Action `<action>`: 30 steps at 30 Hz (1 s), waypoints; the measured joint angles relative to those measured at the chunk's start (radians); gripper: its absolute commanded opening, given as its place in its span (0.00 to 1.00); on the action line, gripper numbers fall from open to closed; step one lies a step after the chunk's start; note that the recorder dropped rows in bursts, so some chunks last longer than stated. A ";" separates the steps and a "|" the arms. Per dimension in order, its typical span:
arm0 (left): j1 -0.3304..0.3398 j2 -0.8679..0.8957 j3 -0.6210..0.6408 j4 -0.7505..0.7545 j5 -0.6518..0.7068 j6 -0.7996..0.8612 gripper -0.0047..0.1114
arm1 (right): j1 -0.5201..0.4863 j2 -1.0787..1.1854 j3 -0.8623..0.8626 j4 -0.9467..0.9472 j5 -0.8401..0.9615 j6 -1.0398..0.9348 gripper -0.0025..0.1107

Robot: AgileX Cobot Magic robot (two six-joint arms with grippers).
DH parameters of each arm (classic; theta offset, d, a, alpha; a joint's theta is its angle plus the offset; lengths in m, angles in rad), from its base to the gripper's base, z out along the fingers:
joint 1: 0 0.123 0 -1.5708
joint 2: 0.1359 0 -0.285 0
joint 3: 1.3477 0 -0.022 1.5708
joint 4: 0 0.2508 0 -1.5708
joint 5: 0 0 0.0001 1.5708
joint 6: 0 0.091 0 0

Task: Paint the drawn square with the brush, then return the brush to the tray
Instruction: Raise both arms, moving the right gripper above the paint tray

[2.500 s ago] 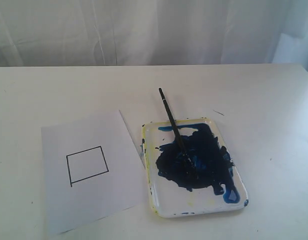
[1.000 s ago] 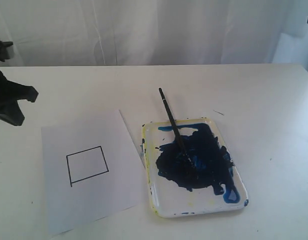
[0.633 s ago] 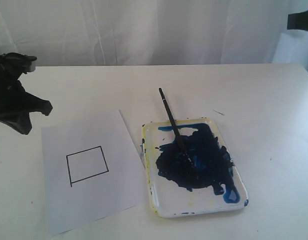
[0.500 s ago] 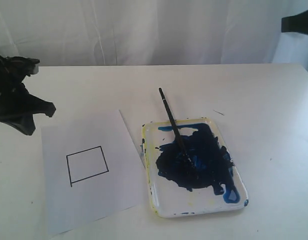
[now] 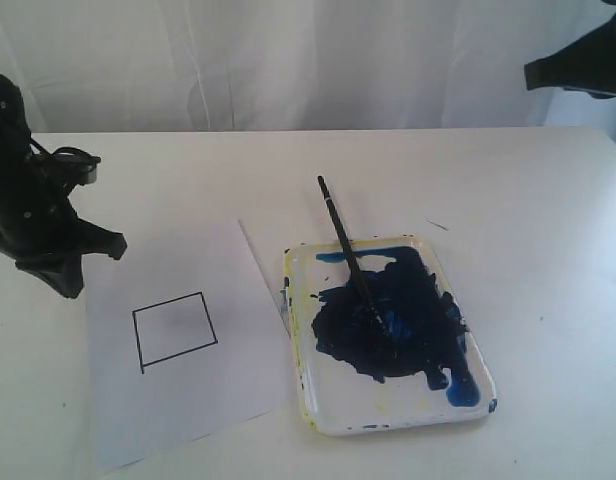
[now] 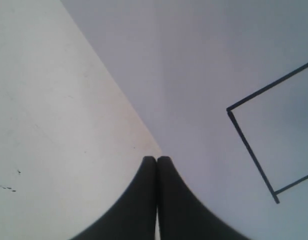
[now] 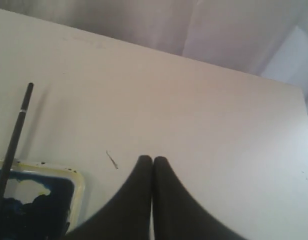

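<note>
My left claw [image 6: 156,160] hangs clenched, empty, at the paper's [image 5: 178,270] edge; my right claw [image 7: 152,159] is clenched too. The brush [image 5: 340,235] lies in the tray [image 5: 306,395].

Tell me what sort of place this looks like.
Likely a robot test bench for painting: a white table against a white curtain, the left arm and right arm at its edges, and a paint-stained tray with a brush beside a drawn square.

A white table [image 5: 288,165] fills the view, matte and evenly lit. Behind it, from 9 to 3 o'clock, a white curtain [image 5: 288,60] hangs in soft folds, with a brighter pale panel [image 5: 573,112] at 2 o'clock.
</note>
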 measured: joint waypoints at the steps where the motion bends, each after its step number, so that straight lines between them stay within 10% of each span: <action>1: 0.000 0.008 -0.013 -0.010 0.009 0.000 0.04 | 0.007 0.009 -0.012 0.015 0.006 -0.010 0.02; 6: 0.000 0.043 -0.049 -0.062 -0.016 0.055 0.04 | 0.064 0.100 -0.067 0.047 0.044 -0.086 0.05; 13: 0.000 0.059 -0.050 -0.064 -0.061 0.066 0.04 | 0.140 0.294 -0.179 0.107 0.099 -0.094 0.43; 30: 0.021 0.111 -0.053 -0.066 -0.208 0.017 0.04 | 0.198 0.443 -0.237 0.224 0.010 -0.140 0.44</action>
